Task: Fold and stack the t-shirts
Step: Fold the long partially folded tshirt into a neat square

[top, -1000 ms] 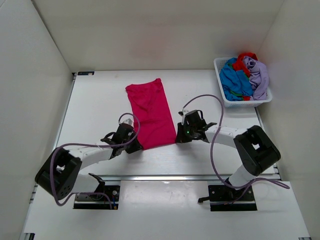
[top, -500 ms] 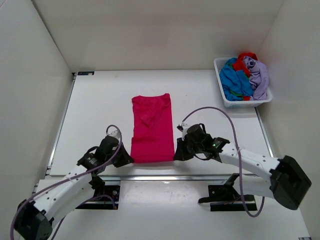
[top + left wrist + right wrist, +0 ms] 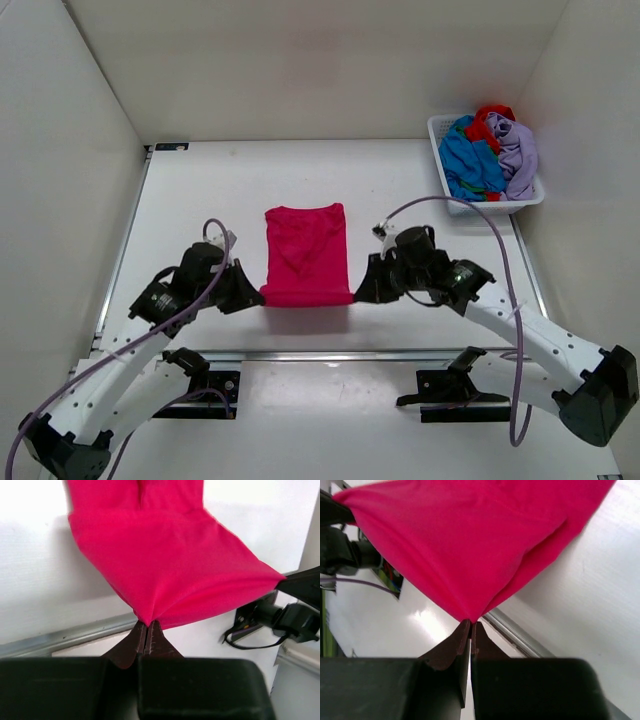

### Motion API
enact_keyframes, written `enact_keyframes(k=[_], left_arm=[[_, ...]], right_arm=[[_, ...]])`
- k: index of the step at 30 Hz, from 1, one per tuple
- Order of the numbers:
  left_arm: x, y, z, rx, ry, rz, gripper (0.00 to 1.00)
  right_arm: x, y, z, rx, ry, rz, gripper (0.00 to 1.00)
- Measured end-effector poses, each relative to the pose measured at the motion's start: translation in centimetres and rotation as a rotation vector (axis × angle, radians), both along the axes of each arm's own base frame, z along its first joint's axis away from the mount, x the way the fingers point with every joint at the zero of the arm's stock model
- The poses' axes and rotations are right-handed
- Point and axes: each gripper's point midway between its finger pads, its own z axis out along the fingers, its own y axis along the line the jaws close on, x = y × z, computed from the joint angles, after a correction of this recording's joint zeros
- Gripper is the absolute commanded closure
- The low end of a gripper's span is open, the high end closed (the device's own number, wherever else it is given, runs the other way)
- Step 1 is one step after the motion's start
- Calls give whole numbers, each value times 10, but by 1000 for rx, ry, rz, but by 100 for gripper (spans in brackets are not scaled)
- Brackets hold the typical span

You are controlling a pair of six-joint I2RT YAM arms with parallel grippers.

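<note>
Magenta t-shirt [image 3: 305,255], hem seemingly lifted, spans left jaws and right jaws clamping its corners.

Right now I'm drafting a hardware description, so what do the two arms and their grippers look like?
The left arm and right arm have white links and chunky black joint housings. A pale purple cable loops along each. The left gripper and right gripper are black blocks with thin, dark-brown tapered fingertips.
</note>
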Motion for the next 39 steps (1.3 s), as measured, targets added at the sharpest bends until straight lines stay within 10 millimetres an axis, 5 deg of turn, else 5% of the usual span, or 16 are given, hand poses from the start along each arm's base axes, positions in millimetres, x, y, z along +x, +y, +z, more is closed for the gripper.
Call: enact_keyframes(k=[6, 10, 20, 31, 39], left_arm=[[40, -2, 30, 14, -27, 37, 100], [63, -4, 38, 24, -22, 43, 100], [130, -4, 23, 19, 6, 63, 100], [170, -7, 2, -11, 22, 79, 100], [196, 0, -9, -38, 30, 108, 100]], right_arm=[[55, -3, 44, 5, -43, -49, 100], [83, -5, 54, -13, -47, -50, 100], [142, -6, 36, -70, -10, -44, 100], [202, -4, 24, -93, -14, -55, 100], [228, 2, 15, -109, -22, -32, 100]])
